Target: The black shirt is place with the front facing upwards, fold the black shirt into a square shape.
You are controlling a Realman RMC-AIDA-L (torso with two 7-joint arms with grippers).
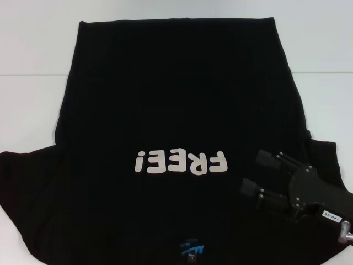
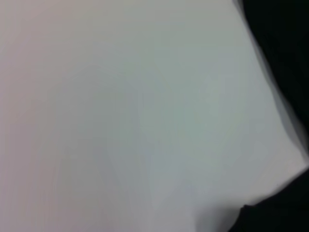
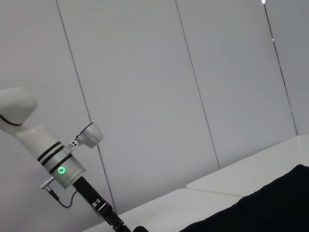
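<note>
The black shirt [image 1: 176, 99] lies spread flat on the white table [image 1: 33, 55], front up. Its white "FREE!" letters [image 1: 182, 162] read upside down from my head, and the blue neck label [image 1: 191, 251] sits at the near edge. My right gripper [image 1: 258, 172] hovers over the shirt's near right part, beside the letters, open with nothing between its fingers. The left gripper is outside the head view. The right wrist view shows the left gripper [image 3: 104, 208] far off at the picture's edge, below the white left arm [image 3: 60, 166]. The left wrist view shows a shirt edge [image 2: 285, 43] on bare table.
White table surface surrounds the shirt at the far side and to the far left and right [image 1: 325, 99]. A seam in the tabletop [image 1: 27, 75] runs across behind the sleeves. Plain wall panels [image 3: 193, 87] stand beyond the table.
</note>
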